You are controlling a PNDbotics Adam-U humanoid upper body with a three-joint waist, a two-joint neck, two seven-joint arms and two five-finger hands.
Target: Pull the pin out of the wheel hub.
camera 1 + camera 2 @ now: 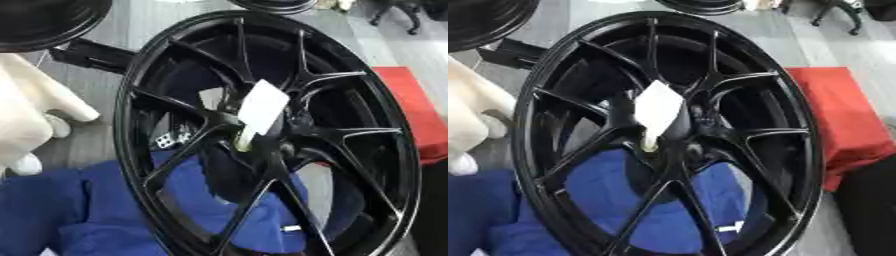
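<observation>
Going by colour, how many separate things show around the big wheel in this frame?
Black: 1 large spoked alloy wheel, parts of 2 more wheels, 1 bar
White: 1 paper tag at the hub, 1 cream pin beneath it, 1 glove-like shape at the left edge
Blue: 1 cloth
Red: 1 cloth
Total: at least 9

Two head-mounted stereo views look steeply down, very close to a black wheel hub (262, 135) that fills both. Both share the hub; the right-eye view reveals more red cloth (842, 130).
</observation>
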